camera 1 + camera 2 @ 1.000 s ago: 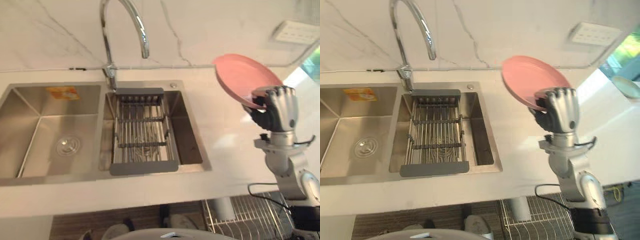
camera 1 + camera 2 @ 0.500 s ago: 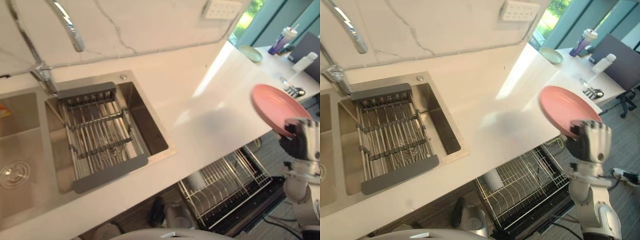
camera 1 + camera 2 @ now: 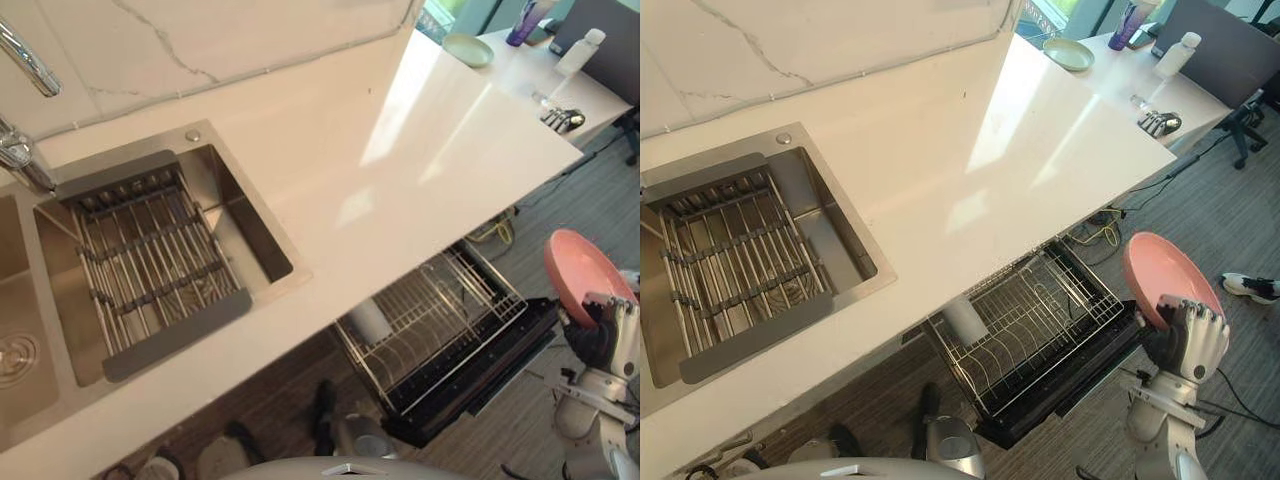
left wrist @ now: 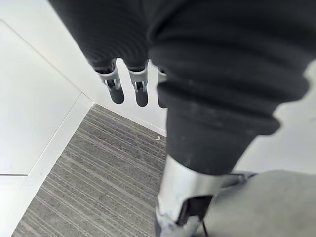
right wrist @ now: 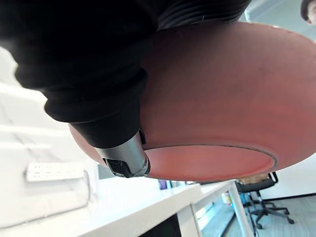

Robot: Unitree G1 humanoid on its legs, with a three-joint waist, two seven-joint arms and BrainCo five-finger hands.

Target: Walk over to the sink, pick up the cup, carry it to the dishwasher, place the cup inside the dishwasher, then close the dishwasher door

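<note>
1. Countertop is the biggest thing in the head views: white, glossy, running away from the robot on a diagonal, with a marble-look wall behind it.
2. Sink is sunk into the counter on the robot's left, with a grey-framed drying rack sitting across the basin.
3. Dishwasher sits under the counter's near edge, its dark door dropped open. Its wire rack is slid out over the door, with a white cylinder-shaped thing standing at the rack's back corner.
4. No cup in either hand: the robot has a pink plate. It's up in the air over the grey carpet, tilted up on edge, off to the right of the slid-out rack and not touching it.
5. Right hand has its fingers curled round the plate's lower rim, thumb pressed on the underside.
6. Left hand hangs over striped carpet beside a white wall, fingers straight and loose, nothing in them.
7. Small green dish sits way off on the far table.
</note>
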